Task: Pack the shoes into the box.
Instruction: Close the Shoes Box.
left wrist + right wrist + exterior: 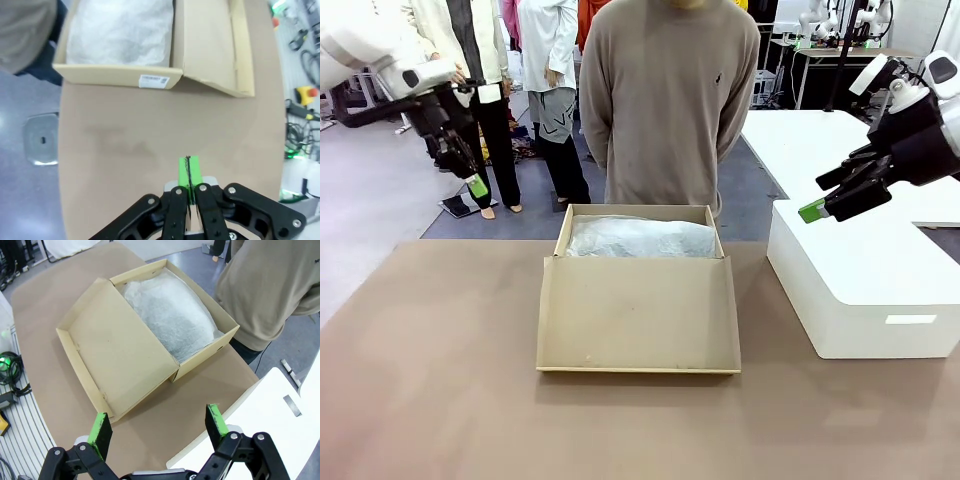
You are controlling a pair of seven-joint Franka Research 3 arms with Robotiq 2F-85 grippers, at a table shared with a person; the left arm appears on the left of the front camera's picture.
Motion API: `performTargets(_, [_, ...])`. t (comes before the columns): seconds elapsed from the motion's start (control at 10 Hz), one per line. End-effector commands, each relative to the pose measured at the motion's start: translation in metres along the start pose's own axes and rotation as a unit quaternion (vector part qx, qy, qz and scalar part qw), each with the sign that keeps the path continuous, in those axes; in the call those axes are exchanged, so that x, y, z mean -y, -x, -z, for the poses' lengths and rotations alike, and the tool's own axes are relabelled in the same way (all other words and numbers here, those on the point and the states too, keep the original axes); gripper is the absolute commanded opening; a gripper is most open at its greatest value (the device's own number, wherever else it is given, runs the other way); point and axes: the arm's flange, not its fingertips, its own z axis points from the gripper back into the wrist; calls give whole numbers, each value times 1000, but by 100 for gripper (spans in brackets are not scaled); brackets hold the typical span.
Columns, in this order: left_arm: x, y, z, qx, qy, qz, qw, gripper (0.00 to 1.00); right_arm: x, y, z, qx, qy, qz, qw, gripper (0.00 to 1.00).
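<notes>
brown table (pixel 420 400) under me, open shop floor beyond it. starting on the left: my left gripper (pixel 189 165) hangs high over the table's left part, green pads pressed flat together, nothing between them. moving to the middle: the box (pixel 638 310) sits in the centre of the table, open, its flap lid lying flat toward my side. white tissue paper (pixel 640 238) is bunched across the far compartment. i see a white label (pixel 154 80) on the box's side wall facing my left arm, but the print is too small for me to read. a person (pixel 665 100) in a grey-brown sweater stands just behind the box, with a small dark emblem on the chest that i can't make out. right of the box and apart from it sits a glossy white block (pixel 860 290). my right gripper (pixel 159 424) hovers above it, fingers spread wide, holding nothing.
</notes>
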Motion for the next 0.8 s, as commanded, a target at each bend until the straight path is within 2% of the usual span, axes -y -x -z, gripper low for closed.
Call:
performTargets(0.0, [-8, 11, 18, 36, -2, -8, 999, 0, 1, 0, 0, 7, -5, 1, 1000, 100])
performTargets(0.3, [-23, 24, 48, 79, -17, -52, 995, 0, 1, 0, 0, 7, -5, 1, 1000, 100])
performTargets(0.6, [-26, 19, 56, 73, -6, -69, 995, 0, 1, 0, 0, 7, -5, 1, 1000, 100])
performTargets(0.7, [-31, 27, 58, 69, -7, -55, 996, 0, 1, 0, 0, 7, -5, 1, 1000, 100])
